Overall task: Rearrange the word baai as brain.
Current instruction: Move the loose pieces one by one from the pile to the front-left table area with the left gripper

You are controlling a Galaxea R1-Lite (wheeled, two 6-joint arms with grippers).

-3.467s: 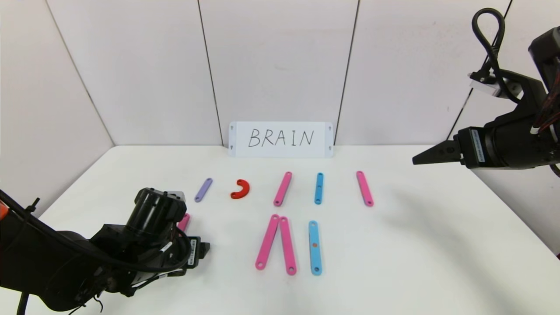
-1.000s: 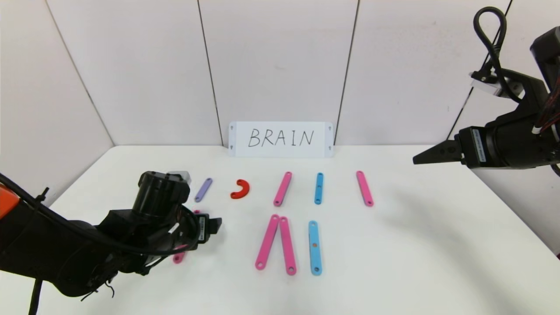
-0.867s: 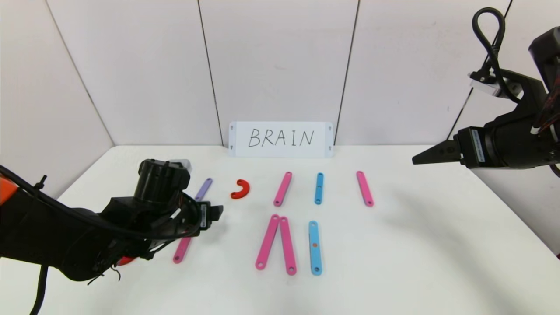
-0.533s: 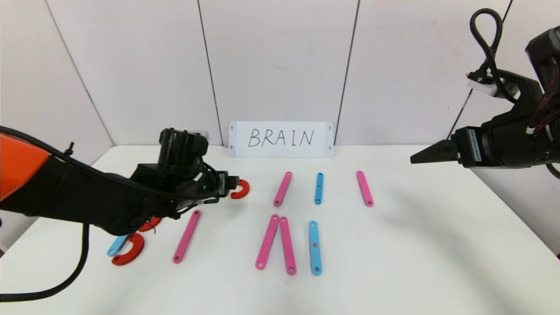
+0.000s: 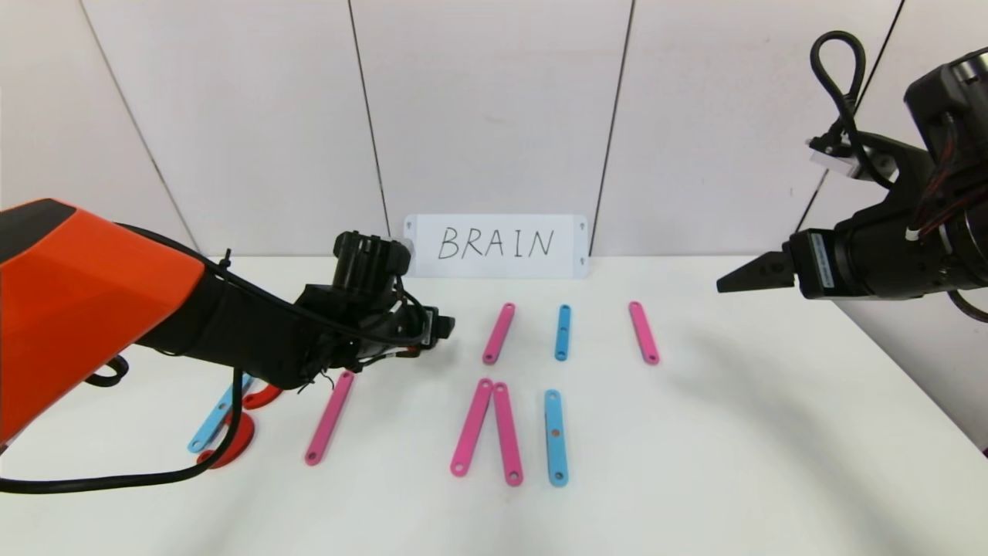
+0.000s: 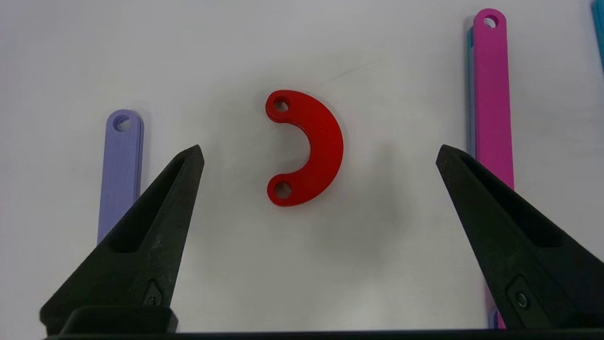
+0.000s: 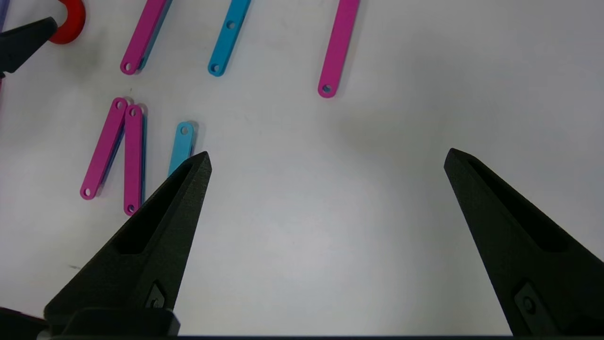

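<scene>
Left wrist view: left gripper point(image 6: 319, 150) has its fingers point(image 6: 155, 212) spread wide, holding nothing, hovering over the desk point(image 6: 377, 264). Red C-curve point(image 6: 304, 147) lies flat on the desk betw the two fingertips, not touching either, just ahead of the tips. Purple strip point(image 6: 119, 174) sits beside one finger, partly hidden behind it; pink strip point(image 6: 490, 94) runs along the other finger, w/ a blue edge showing under it. Head view: left gripper point(image 5: 444, 328) is stretched out over the back row of pieces, and the red curve is hidden under the arm. Near its fingers, front side: a lone pink strip point(image 5: 330, 417); further left a blue strip point(image 5: 212, 421) and two more red curves point(image 5: 231, 448) partly under the arm. Rest of the letters: pink pair point(image 5: 488, 428) meeting at the top, blue strip point(image 5: 556, 436) beside it, then the back row pink point(image 5: 499, 333), blue point(image 5: 563, 332), pink point(image 5: 643, 332). White card point(image 5: 495, 245) reading BRAIN stands at the wall. Right gripper point(image 7: 325, 158) fingers point(image 7: 155, 236) also wide, nothing held, parked high off the desk on the right, well apart from all pieces.
</scene>
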